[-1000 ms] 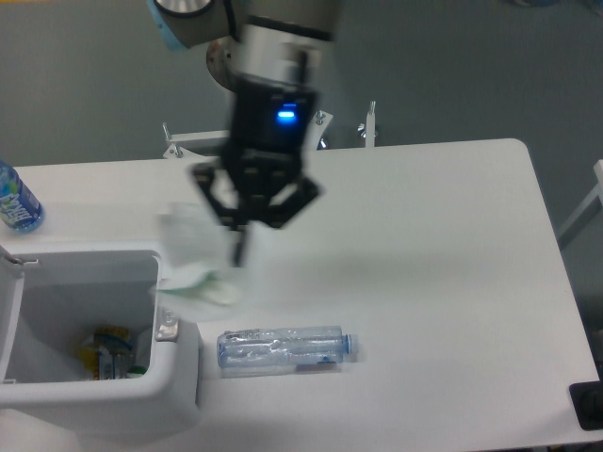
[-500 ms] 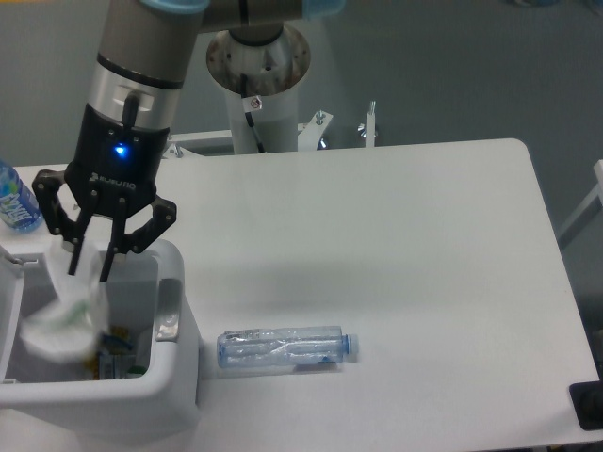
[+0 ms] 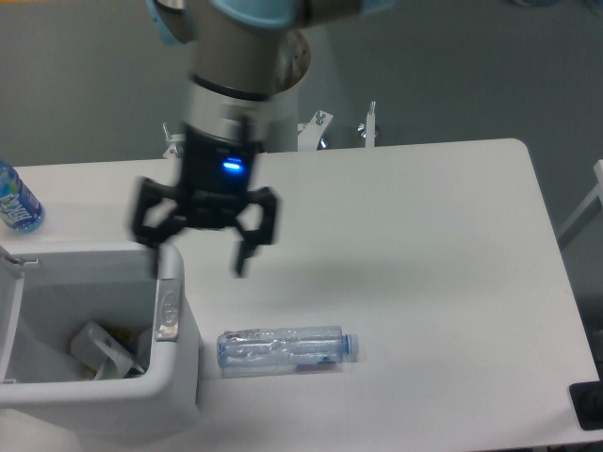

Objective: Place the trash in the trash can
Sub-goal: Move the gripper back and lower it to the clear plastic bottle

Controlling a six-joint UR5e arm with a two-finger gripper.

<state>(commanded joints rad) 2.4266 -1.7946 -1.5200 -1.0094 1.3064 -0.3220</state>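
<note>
**Trash can at left, two bottles left on the bench**

Trash can [image 3: 179,377] at the lower left corner of the bench [image 3: 433,245], cut off by the left and bottom borders, lid [image 3: 9,315] swung open at the far left and mostly out of view. Inside, a crumpled whitish wrapper [image 3: 99,347] lying on the bottom beside some yellow-and-dark scraps too small to make out. Grey latch [image 3: 168,309] on the right rim. Behind the can, at the left border, an upright blue-labelled water bottle [image 3: 17,202], half cropped.

Just right of the can, close to its wall but whether touching cannot be told: flattened clear bottle [image 3: 287,348] lying on its side, bluish cap pointing right, near the front edge of the bench. Open white surface all the way right of it to the rounded far corner; a dark object [image 3: 589,407] clipped at the lower right.

Gripper [image 3: 198,268] hanging above the can's right rim and the bench beside it, blurred by motion, blue light glowing on its body. Jaws spread wide, nothing between them, touching nothing. Arm rising out of the top border, upper part cropped.
</note>
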